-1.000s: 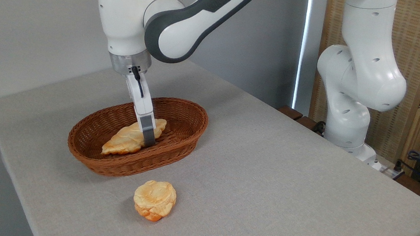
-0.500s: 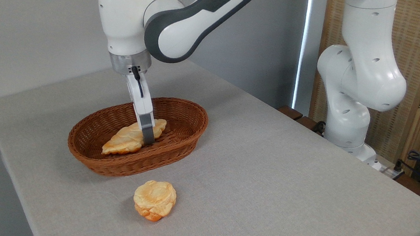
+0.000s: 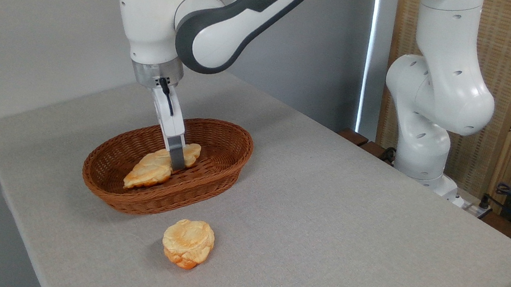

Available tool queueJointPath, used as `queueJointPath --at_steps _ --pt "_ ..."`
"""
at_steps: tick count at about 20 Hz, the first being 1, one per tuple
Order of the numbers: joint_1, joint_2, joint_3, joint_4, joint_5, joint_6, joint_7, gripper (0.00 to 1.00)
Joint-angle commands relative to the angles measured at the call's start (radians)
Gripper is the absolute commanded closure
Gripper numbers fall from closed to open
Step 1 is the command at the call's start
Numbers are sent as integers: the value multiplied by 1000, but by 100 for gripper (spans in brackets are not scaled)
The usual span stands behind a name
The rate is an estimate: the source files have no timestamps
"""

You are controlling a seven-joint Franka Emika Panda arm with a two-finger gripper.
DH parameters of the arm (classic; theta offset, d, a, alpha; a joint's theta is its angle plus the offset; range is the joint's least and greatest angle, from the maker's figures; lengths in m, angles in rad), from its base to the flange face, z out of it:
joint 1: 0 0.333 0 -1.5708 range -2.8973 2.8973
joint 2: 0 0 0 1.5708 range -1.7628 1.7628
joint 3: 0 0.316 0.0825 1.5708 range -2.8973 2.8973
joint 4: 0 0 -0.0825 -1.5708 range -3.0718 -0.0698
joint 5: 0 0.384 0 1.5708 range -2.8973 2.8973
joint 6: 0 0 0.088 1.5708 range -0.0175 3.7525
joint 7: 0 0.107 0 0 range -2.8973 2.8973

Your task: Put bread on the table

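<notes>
Camera view from the fixed side angle shows the white Franka arm's two-finger gripper (image 3: 177,159) reaching down into the brown oval wicker basket (image 3: 212,179), where the elongated, golden-brown braided bread (image 3: 152,170) lies lengthwise on the woven floor. One grey finger (image 3: 178,153) crosses the loaf a little right of its middle, in contact with its near side; the second finger is hidden behind the first, so the gripper appears clamped on the bread, though a firm hold cannot be confirmed from this angle. The loaf's left tip looks to rest low against the basket's weave while its right end sits higher beside the finger. A small round golden bun (image 3: 187,243) sits on the light grey cloth-covered table (image 3: 348,223), just in front of the basket and apart from it. Doing this step well likely means rising straight until the loaf's pointed ends clear the basket rim, then carrying it to open cloth away from the bun, with gentle squeeze on the soft-looking crust.
</notes>
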Motion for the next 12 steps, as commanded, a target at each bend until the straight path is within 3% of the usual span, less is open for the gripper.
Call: queueJointPath --at_steps 1,3,7,12 --pt "-8 -23 5 1 5 12 -18 64" --pt "-8 -51 9 7 -4 1 -22 64" --pt "4 -97 22 67 -6 -149 -18 64" --pt "6 -174 129 71 5 -186 -5 64"
